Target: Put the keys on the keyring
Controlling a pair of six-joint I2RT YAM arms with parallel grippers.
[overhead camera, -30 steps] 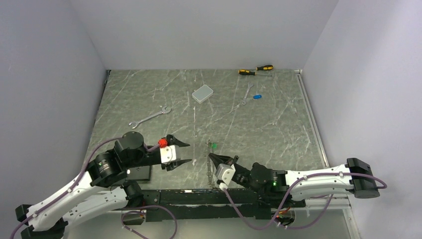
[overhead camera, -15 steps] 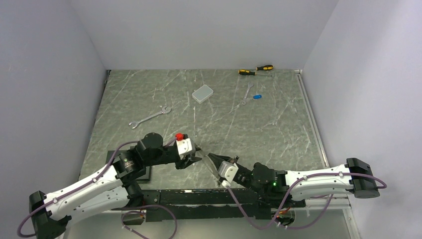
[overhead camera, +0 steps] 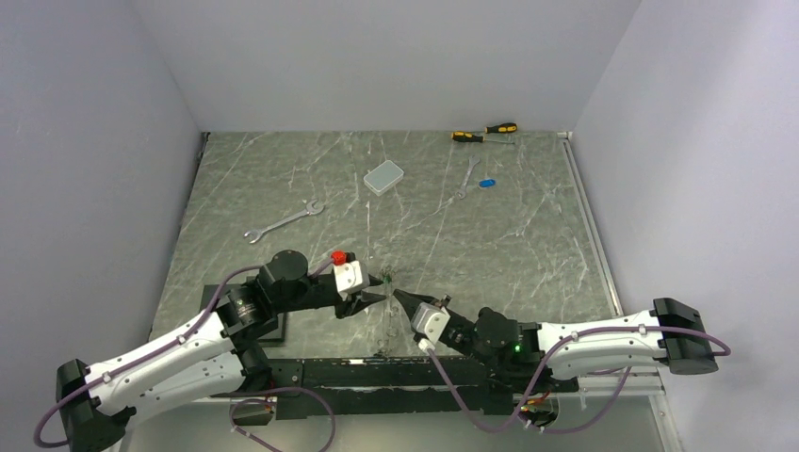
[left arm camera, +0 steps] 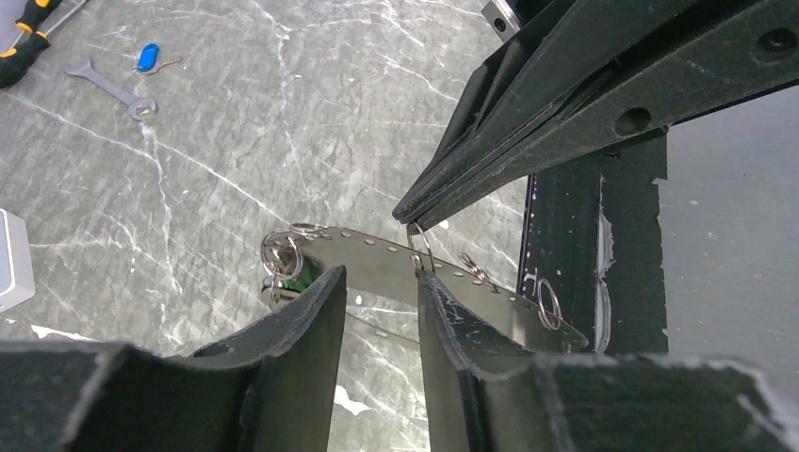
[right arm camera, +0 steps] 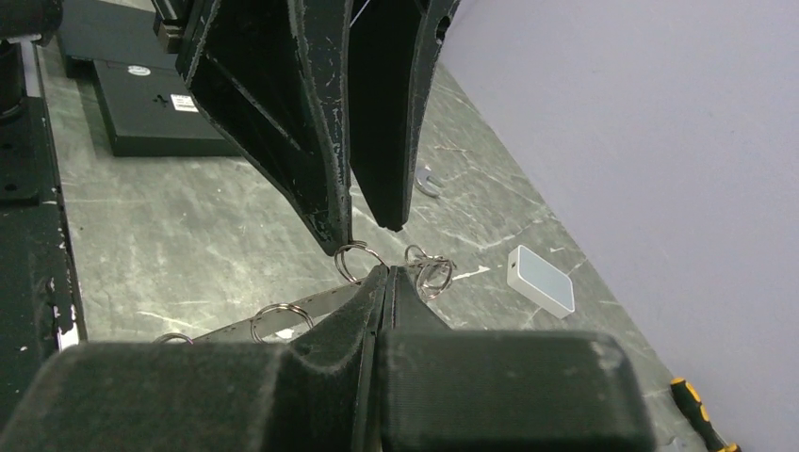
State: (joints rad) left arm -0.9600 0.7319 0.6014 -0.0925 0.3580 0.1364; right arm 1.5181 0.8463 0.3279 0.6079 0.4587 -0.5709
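The left gripper (left arm camera: 382, 275), just arrived from the side, is narrowing its empty half-open jaws over the keyring (left arm camera: 372, 254), which the fully closed right gripper (left arm camera: 413, 218) is pinching by one small ring at the near edge of the table (overhead camera: 283, 188), so threading the blue key (left arm camera: 294, 275) is probably coming.

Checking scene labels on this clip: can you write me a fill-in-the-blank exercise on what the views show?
1. The right fingers are ____ on the keyring.
2. The key lying beside the far wrench has a ____ head.
3. The screwdrivers at the far edge number ____.

Missing words: shut; blue; two.
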